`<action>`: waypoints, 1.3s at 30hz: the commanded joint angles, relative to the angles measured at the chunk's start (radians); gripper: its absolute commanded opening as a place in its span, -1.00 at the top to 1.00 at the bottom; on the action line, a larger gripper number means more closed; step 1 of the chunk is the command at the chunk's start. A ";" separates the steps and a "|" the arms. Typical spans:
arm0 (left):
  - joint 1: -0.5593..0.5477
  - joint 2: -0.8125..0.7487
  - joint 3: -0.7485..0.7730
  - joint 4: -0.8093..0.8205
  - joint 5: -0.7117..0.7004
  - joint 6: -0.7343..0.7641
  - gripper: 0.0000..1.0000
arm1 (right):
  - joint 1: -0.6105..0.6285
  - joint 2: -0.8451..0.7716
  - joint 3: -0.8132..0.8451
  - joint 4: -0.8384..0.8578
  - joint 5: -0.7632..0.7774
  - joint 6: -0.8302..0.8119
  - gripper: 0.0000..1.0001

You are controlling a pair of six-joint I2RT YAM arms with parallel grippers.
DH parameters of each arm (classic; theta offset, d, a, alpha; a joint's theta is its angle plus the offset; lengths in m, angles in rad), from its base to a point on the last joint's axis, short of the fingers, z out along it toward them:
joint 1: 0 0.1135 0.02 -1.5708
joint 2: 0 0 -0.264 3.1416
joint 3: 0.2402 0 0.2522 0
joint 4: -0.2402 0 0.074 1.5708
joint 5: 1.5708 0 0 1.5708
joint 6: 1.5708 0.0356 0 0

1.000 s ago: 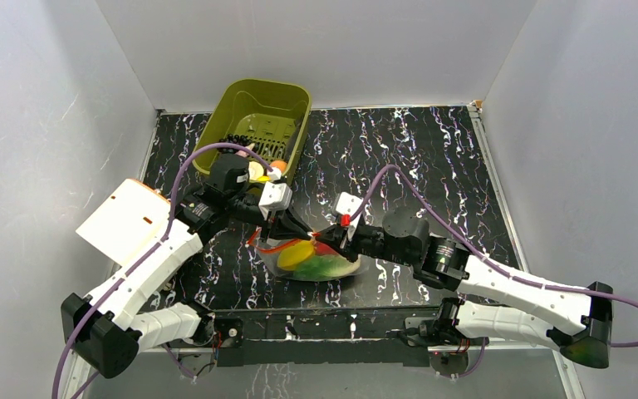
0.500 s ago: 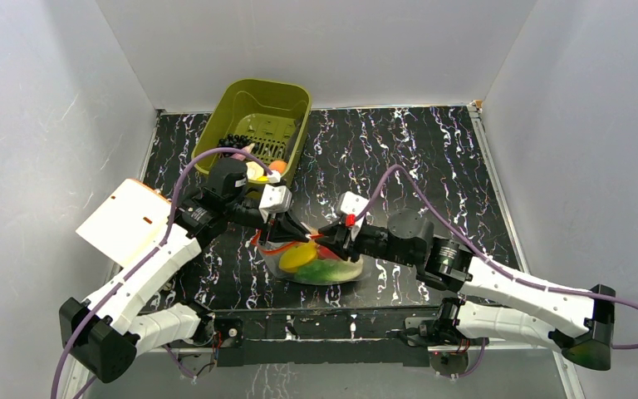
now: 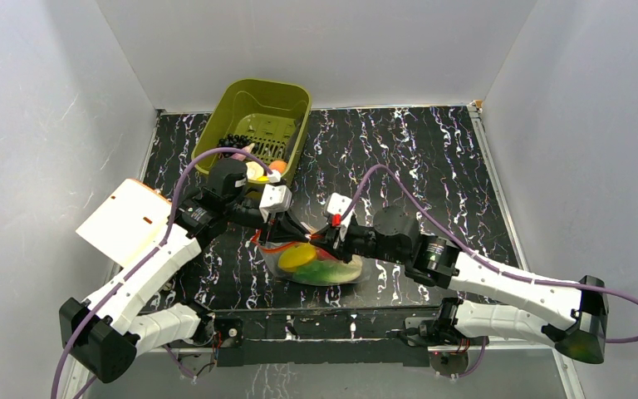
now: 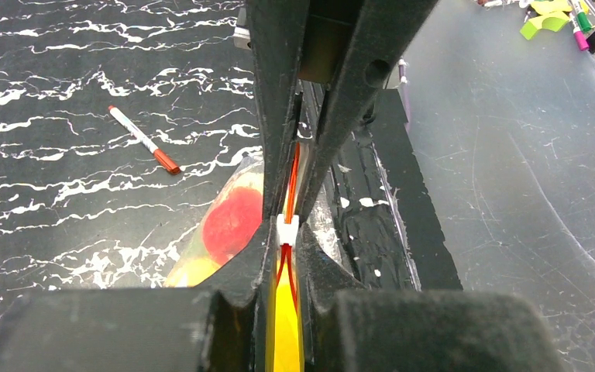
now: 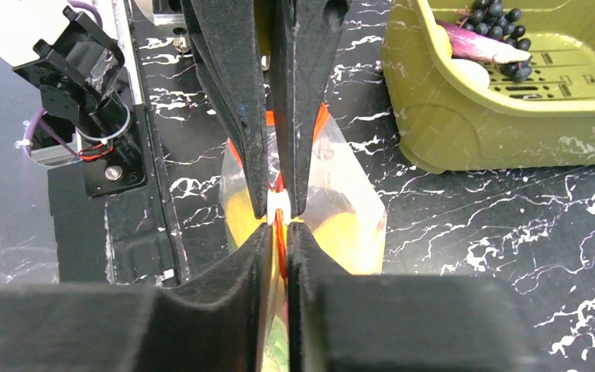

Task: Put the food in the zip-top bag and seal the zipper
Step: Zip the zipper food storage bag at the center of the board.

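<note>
The clear zip-top bag (image 3: 345, 268) lies near the front of the table with the food inside: a yellow piece (image 3: 297, 255), a green leafy piece (image 3: 322, 271) and a red strawberry (image 4: 232, 218). My left gripper (image 3: 289, 226) and my right gripper (image 3: 320, 237) meet tip to tip, both shut on the red-orange zipper (image 4: 294, 174). A white slider (image 4: 287, 225) sits on the strip between the two sets of fingertips. In the right wrist view the zipper (image 5: 280, 232) runs between my right gripper (image 5: 279, 226) and the bag (image 5: 349, 225) hangs below.
The olive-green bin (image 3: 289, 98) stands at the back left, holding dark purple balls (image 5: 496, 15), a pink-purple piece (image 5: 480, 51) and pale, yellow and orange pieces (image 3: 264, 170). A red-and-white pen-like stick (image 4: 143, 139) lies on the black marbled table (image 3: 432, 158).
My right gripper has slid left along the zipper toward my left gripper. The left arm has barely moved.
</note>
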 commanded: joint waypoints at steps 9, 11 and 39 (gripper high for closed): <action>0.001 -0.019 0.058 -0.110 0.004 0.080 1.00 | -0.002 -0.090 0.048 0.119 0.061 0.020 1.00; 0.001 -0.027 0.057 -0.128 -0.004 0.089 1.00 | -0.002 -0.099 0.047 0.121 0.069 0.030 1.00; 0.001 -0.085 0.073 -0.374 -0.130 0.232 1.00 | -0.003 -0.250 -0.020 0.044 0.225 0.068 1.00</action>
